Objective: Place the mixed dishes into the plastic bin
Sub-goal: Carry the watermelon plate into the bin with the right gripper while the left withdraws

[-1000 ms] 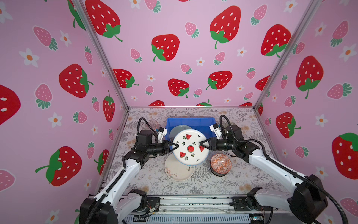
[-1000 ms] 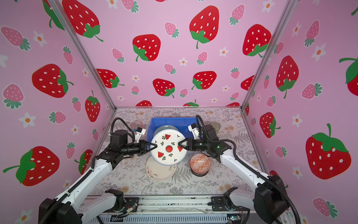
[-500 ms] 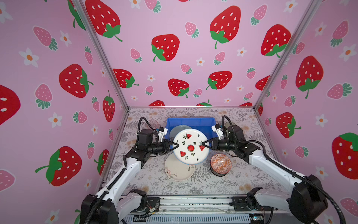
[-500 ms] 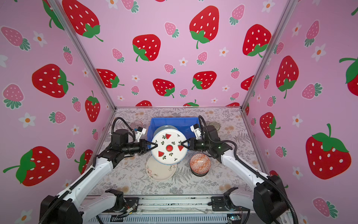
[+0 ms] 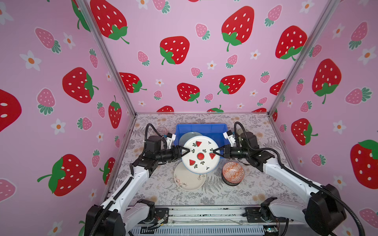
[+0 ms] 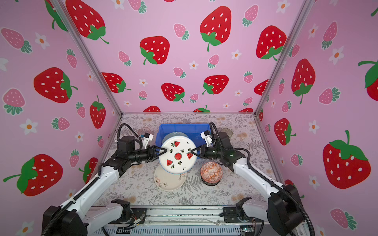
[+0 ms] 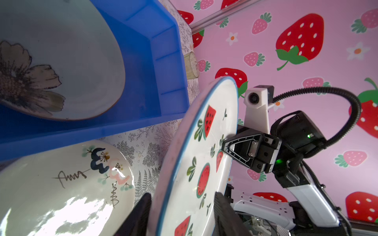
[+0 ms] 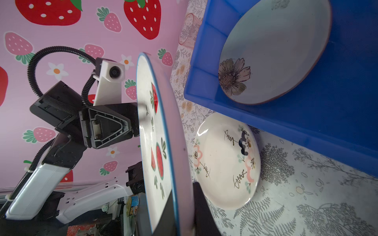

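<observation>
The white plate with watermelon slices (image 5: pixel 201 156) hangs tilted in the air, just in front of the blue plastic bin (image 5: pixel 216 130). My right gripper (image 5: pixel 214 152) is shut on its right rim; in the right wrist view the jaws of the right gripper (image 8: pixel 184 214) pinch the edge. My left gripper (image 5: pixel 187 151) is open, and the left wrist view shows the left gripper (image 7: pixel 182 216) straddling the plate's left rim (image 7: pixel 163 204) with gaps either side. A pale green plate (image 5: pixel 189 135) lies in the bin. The cream floral plate (image 5: pixel 187 179) lies on the table below.
An orange patterned bowl (image 5: pixel 233 173) sits stacked on a dark bowl at the right front. A pink glass cup (image 5: pixel 162 130) stands left of the bin and a green one (image 5: pixel 242 130) to its right, each behind an arm. Pink walls enclose three sides.
My left gripper's jaws have opened off the watermelon plate's rim. My right gripper has closed onto the opposite rim. The plate has barely moved.
</observation>
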